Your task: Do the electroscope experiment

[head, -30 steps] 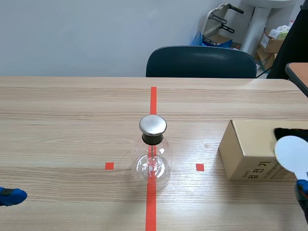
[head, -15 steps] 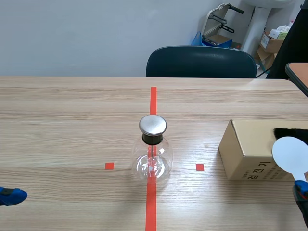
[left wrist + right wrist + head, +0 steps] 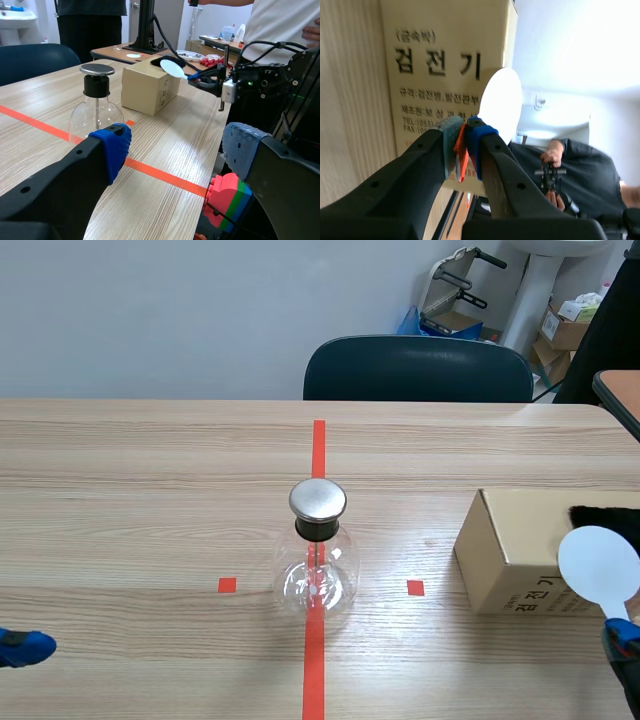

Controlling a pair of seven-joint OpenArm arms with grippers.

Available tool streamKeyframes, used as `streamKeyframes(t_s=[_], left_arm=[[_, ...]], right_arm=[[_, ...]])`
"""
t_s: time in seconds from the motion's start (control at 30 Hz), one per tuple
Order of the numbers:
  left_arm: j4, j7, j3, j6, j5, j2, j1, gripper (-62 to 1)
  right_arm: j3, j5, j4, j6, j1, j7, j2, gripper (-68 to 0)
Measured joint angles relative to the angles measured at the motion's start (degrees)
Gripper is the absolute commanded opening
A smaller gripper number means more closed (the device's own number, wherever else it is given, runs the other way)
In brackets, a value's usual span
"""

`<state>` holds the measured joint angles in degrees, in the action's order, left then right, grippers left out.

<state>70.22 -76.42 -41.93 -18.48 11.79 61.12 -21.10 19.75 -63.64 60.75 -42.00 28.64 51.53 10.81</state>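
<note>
**Two grippers, one disc, and an electroscope standing alone**

Two arms show only in part in the scene view. The left gripper (image 3: 24, 646) appears as a blue pad at the table's (image 3: 150, 490) near left edge. The right gripper (image 3: 622, 638) is cut off at the near right corner.

The electroscope (image 3: 318, 555) stands upright at mid-table on the red tape line, and neither gripper touches it. It is a round glass flask with a black stopper and a flat metal cap (image 3: 318, 499). A thin rod runs down inside, but the tape behind the glass makes the rod's lower end hard to make out.

In the right wrist view, the right gripper (image 3: 462, 136) is clamped on the orange handle (image 3: 461, 152) of a white disc (image 3: 500, 105). Only a sliver of the handle shows between the pads. The disc rises ahead of the fingers, in front of a cardboard box (image 3: 440, 65) printed with Korean text. Whether the disc touches the box cannot be told. In the scene view the disc (image 3: 598, 562) overlaps the box's (image 3: 510, 550) near right corner. A dark patch (image 3: 603, 516) on the box top runs out of the picture and cannot be identified.

In the left wrist view, the left gripper (image 3: 172, 147) has its fingers spread wide with nothing between them. The electroscope (image 3: 95, 107) stands ahead of one finger, with the box (image 3: 150, 87) and disc (image 3: 172, 67) beyond it. Coloured blocks (image 3: 227, 200) sit partly hidden behind the other finger.

A chair (image 3: 418, 368) stands at the far edge.
</note>
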Motion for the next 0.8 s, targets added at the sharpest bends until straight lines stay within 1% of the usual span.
streamKeyframes(t_s=[0.03, 0.13, 0.17, 0.2, 0.23, 0.27, 0.3, 0.37, 0.4, 0.43, 0.47, 0.5, 0.53, 0.63, 0.67, 0.7, 0.73, 0.77, 0.8], left_arm=[[0.0, 0.0, 0.0, 0.0, 0.0, 0.0, 0.0, -19.7], [0.0, 0.0, 0.0, 0.0, 0.0, 0.0, 0.0, -19.7], [0.0, 0.0, 0.0, 0.0, 0.0, 0.0, 0.0, -19.7], [0.0, 0.0, 0.0, 0.0, 0.0, 0.0, 0.0, -19.7], [0.0, 0.0, 0.0, 0.0, 0.0, 0.0, 0.0, -19.7], [0.0, 0.0, 0.0, 0.0, 0.0, 0.0, 0.0, -19.7], [0.0, 0.0, 0.0, 0.0, 0.0, 0.0, 0.0, -19.7], [0.0, 0.0, 0.0, 0.0, 0.0, 0.0, 0.0, -19.7], [0.0, 0.0, 0.0, 0.0, 0.0, 0.0, 0.0, -19.7], [0.0, 0.0, 0.0, 0.0, 0.0, 0.0, 0.0, -19.7], [0.0, 0.0, 0.0, 0.0, 0.0, 0.0, 0.0, -19.7], [0.0, 0.0, 0.0, 0.0, 0.0, 0.0, 0.0, -19.7], [0.0, 0.0, 0.0, 0.0, 0.0, 0.0, 0.0, -19.7], [0.0, 0.0, 0.0, 0.0, 0.0, 0.0, 0.0, -19.7], [0.0, 0.0, 0.0, 0.0, 0.0, 0.0, 0.0, -19.7], [0.0, 0.0, 0.0, 0.0, 0.0, 0.0, 0.0, -19.7], [0.0, 0.0, 0.0, 0.0, 0.0, 0.0, 0.0, -19.7], [0.0, 0.0, 0.0, 0.0, 0.0, 0.0, 0.0, -19.7], [0.0, 0.0, 0.0, 0.0, 0.0, 0.0, 0.0, -19.7]], right_arm=[[0.0, 0.1, 0.0, 0.0, 0.0, -2.3, 0.0, -65.6], [0.0, 0.8, 0.0, 0.0, 0.0, -14.3, 0.0, -65.6], [0.0, 1.1, 0.0, 0.0, 0.0, -17.2, 0.1, -65.6], [0.0, 1.1, 0.0, 0.0, 0.0, -18.9, 0.2, -65.6], [0.1, 1.1, 0.0, 0.0, 0.0, -19.0, 0.3, -65.6], [0.1, 1.1, 0.0, 0.0, 0.0, -17.7, 0.4, -65.6], [0.1, 1.1, 0.0, 0.0, 0.0, -14.8, 0.4, -65.6], [0.1, 0.9, 0.0, -0.1, 0.0, -5.9, 0.5, -65.6], [0.1, 0.5, 0.0, 0.0, -0.1, -2.3, 0.4, -65.6], [0.0, -0.1, 0.0, 0.0, 0.0, -0.1, 0.4, -65.6], [0.0, -0.2, 0.0, 0.0, 0.0, 0.6, 0.3, -65.6], [0.0, -0.2, 0.0, 0.0, 0.0, -0.2, 0.2, -65.6], [0.0, -0.3, 0.0, 0.0, 0.0, -2.4, 0.1, -65.6], [0.0, 0.3, 0.0, 0.0, -0.1, -13.7, 0.2, -65.5], [0.0, 0.5, 0.0, 0.0, -0.1, -16.9, 0.2, -65.6], [0.0, 0.7, 0.0, 0.0, 0.0, -18.8, 0.2, -65.5], [0.0, 0.7, 0.0, 0.0, 0.0, -19.5, 0.3, -65.6], [0.0, 0.6, 0.0, 0.0, 0.0, -18.8, 0.3, -65.6], [0.1, 0.5, 0.0, 0.0, 0.0, -16.8, 0.3, -65.6]])
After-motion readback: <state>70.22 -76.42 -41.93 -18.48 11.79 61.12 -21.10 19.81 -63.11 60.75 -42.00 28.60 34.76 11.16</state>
